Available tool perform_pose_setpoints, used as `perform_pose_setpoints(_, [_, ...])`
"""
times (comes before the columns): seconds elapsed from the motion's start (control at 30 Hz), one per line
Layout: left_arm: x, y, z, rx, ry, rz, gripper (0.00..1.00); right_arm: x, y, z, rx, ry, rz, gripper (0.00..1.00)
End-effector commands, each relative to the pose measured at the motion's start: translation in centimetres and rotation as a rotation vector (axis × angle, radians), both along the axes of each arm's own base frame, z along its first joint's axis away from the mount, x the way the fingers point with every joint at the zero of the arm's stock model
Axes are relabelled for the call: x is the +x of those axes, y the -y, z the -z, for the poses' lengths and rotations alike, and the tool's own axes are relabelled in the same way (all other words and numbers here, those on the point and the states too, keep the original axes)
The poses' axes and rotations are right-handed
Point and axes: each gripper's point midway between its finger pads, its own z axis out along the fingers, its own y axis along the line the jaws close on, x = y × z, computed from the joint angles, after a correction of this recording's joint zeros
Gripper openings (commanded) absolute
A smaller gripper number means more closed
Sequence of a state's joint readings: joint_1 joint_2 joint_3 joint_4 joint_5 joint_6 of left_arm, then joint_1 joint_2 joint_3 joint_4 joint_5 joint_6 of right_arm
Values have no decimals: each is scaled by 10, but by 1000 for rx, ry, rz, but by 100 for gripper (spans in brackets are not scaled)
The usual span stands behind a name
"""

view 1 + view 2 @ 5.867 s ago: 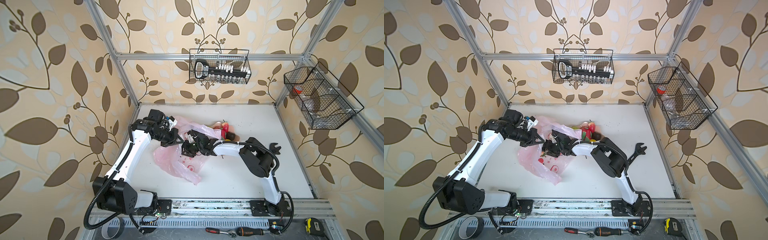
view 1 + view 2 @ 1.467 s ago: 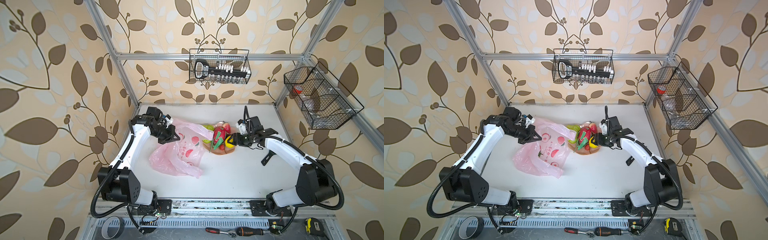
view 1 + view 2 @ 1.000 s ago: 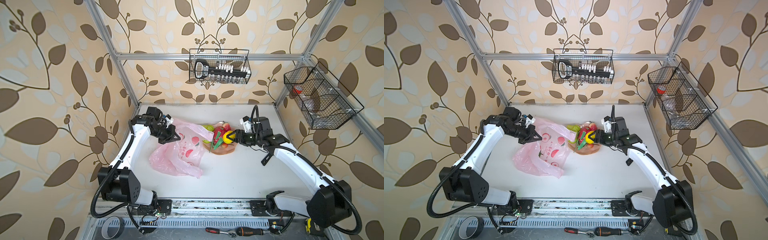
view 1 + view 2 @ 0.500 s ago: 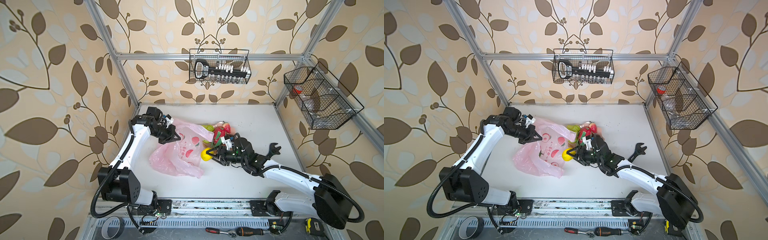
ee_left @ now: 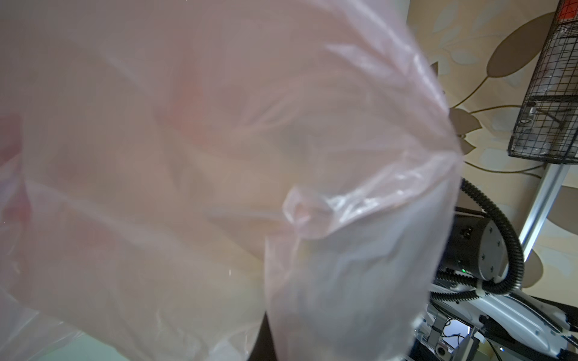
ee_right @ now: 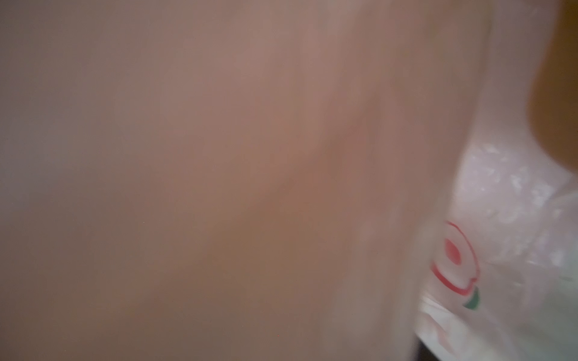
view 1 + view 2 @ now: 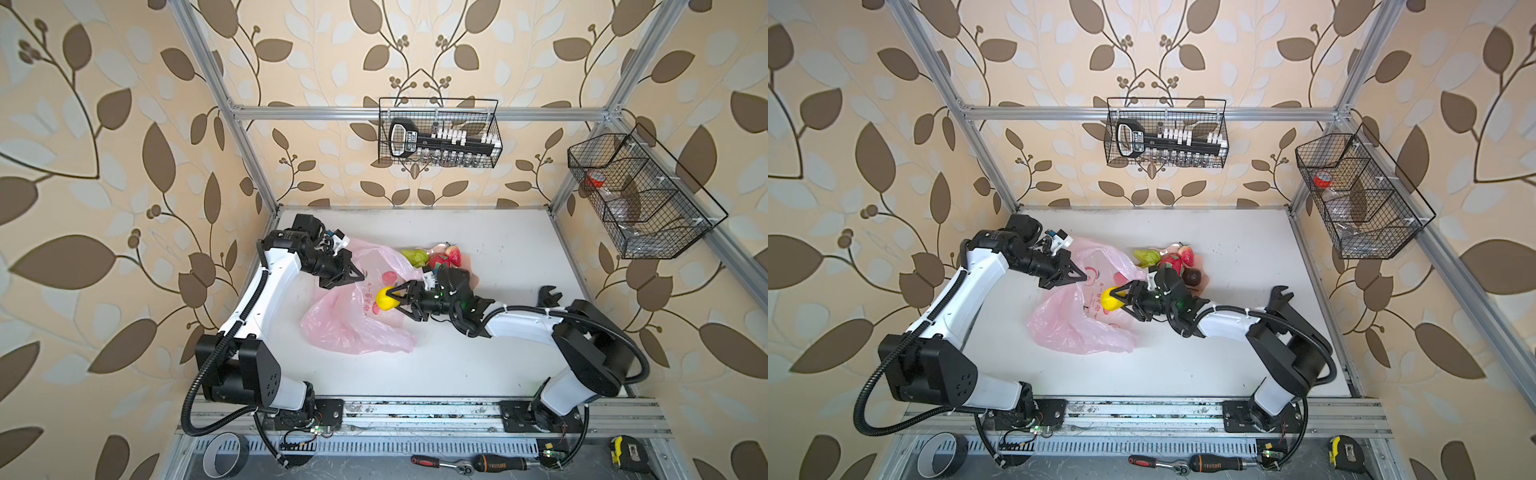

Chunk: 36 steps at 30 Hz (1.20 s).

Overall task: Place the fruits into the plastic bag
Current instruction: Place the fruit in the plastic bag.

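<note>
Crinkly translucent pink plastic bag (image 7: 353, 328); smooth rounded yellow lemon (image 7: 385, 298).

— Where's the plastic bag (image 7: 353, 316)?

— Crumpled on the white bench, thin pink and see-through, small red print facing up, its far edge lifted.

— And the fruits?

— The yellow lemon (image 7: 384, 298) is up in the air over the bag's near-right part. The rest sit just beyond the bag: a green pear (image 7: 1145, 257), the magenta dragon fruit (image 7: 1170, 262), a red strawberry (image 7: 1186, 255) and a dark purple round one (image 7: 1193, 276), all bunched together and touching.
</note>
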State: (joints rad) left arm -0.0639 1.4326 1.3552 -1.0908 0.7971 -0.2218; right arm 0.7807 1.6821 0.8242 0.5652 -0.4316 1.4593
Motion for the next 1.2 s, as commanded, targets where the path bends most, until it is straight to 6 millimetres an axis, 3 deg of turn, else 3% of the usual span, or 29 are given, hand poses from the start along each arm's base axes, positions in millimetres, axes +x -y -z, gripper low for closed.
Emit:
perform_pose_setpoints(0.0, [-8,6,-18,-80,24,7,0,0,-31,-17,90,-5,-33,27])
perform_pose_setpoints(0.23, [0,9,-18,-101,64,17,0,-25,-82,1,52,-33,-169,27])
perform_pose_setpoints(0.47, [24,7,-27,-80,153,22,0,-75,-101,37,-30,-88,-327,27])
perform_pose_setpoints(0.53, [28,11,-32,-122,162,13,0,-81,-106,42,-25,-103,-349,28])
perform_pose_setpoints(0.73, [20,20,-42,-228,164,-13,0,-54,-115,45,-46,-82,-324,28])
perform_pose_setpoints(0.93, [0,21,-32,-253,144,-8,0,-29,-132,44,-71,-62,-317,31])
perform_pose_setpoints(1.17, [-2,21,-35,-246,158,-8,0,-20,-140,66,-117,-86,-304,47])
